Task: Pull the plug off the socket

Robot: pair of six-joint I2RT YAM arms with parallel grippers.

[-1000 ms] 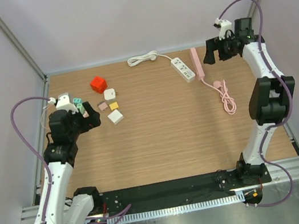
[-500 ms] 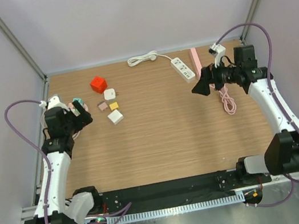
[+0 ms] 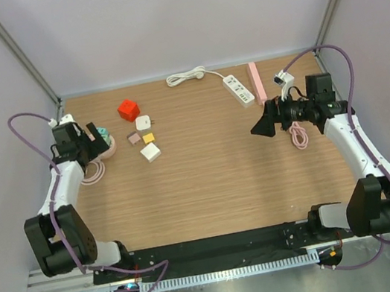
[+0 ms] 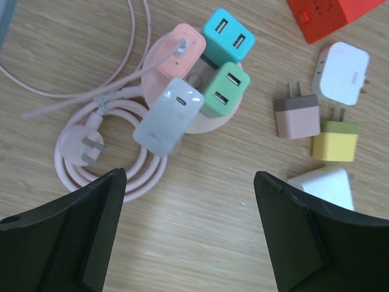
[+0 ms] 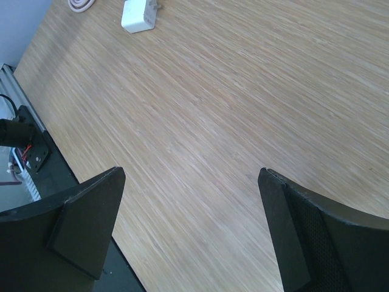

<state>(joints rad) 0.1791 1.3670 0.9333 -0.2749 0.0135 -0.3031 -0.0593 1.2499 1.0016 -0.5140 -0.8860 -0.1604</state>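
Far left of the table (image 3: 216, 180): a round pink socket (image 4: 209, 123) with 4 charger plugs seated in it.
- pink plug (image 4: 179, 52)
- teal plug (image 4: 226, 36)
- green plug (image 4: 226, 91)
- grey plug (image 4: 169, 115)

A coiled pink cord (image 4: 97, 158) lies against the socket's left side. The left fingers (image 4: 79, 231) hang above the socket, spread wide, grasping nothing.

Handling, my guess: the plugs are light, rigid plastic with smooth sides and could slip. The grey plug sits nearest the fingers. Pinch its 2 flat faces close to the socket and pull straight along the prongs. The socket looks light and would probably lift with the plug unless braced.

Just right of the socket: 4 loose adapters (image 4: 296, 117) and a red cube (image 4: 340, 15). Well right of the socket: a white power strip (image 3: 239, 90), then the right fingers (image 5: 79, 225), spread and empty.

Views: the top camera has the socket largely hidden behind the left arm, so only the left wrist view separates the 4 plugs. The right wrist view shows bare table and 1 white adapter (image 5: 138, 15). Only the top view places that arm.
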